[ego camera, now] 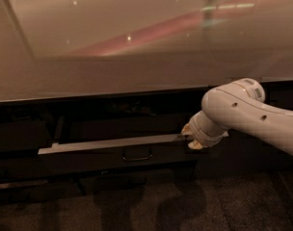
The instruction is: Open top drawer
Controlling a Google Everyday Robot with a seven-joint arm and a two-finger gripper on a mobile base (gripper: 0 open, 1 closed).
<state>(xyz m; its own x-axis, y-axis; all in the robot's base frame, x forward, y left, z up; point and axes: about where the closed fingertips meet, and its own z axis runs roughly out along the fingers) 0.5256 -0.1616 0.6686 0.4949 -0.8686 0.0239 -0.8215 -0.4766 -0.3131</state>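
The top drawer (113,153) has a dark front with a small loop handle (137,154) at its centre. It stands pulled partly out from under the counter, and its pale grey top edge shows as a long strip. The white arm reaches in from the right. My gripper (191,137) is at the right end of the drawer's top edge, at the pale rim. The arm's wrist covers most of it.
A glossy beige counter top (137,47) spans the view above the drawer. Dark cabinet fronts (21,138) lie left of and below the drawer. A dark speckled floor (185,206) fills the bottom of the view.
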